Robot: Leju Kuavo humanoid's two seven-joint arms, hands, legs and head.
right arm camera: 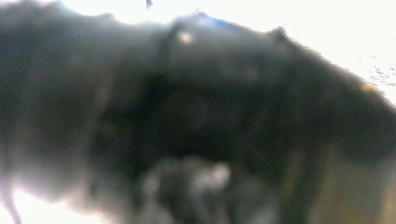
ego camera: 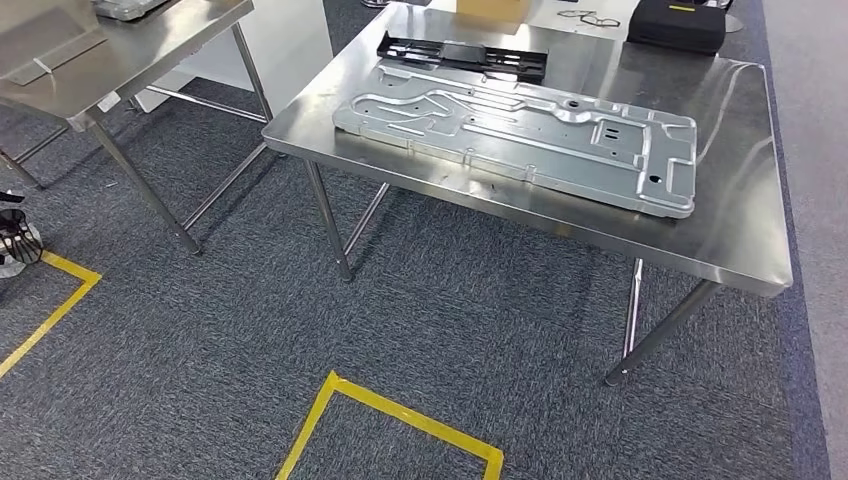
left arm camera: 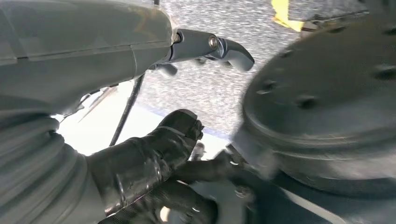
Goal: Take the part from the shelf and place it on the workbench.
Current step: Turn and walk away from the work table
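A large, flat, silver stamped sheet-metal part (ego camera: 520, 135) with raised ribs and cut-outs lies flat on the stainless steel workbench (ego camera: 735, 215), lengthways across the top, with its long near edge close to the front edge of the bench. Just behind it, touching or nearly touching its far edge, lies a black plastic frame-like piece (ego camera: 462, 56). Further back stand a black case with a yellow label (ego camera: 678, 22) and the lower part of a brown cardboard box (ego camera: 490, 10). A second steel table (ego camera: 110, 55) stands off to the left, apart from the workbench. Yellow tape lines (ego camera: 400, 418) mark corners on the grey carpet floor (ego camera: 200, 340) in front.

In the left wrist view, the robot's left hand (left arm camera: 159, 163) hangs down, its grey fingers (left arm camera: 210, 46) stretched out and its dark thumb well apart from them, with nothing between them: the hand holds nothing. In the right wrist view all is a dark blur against bright light, and I cannot tell how the right hand stands.
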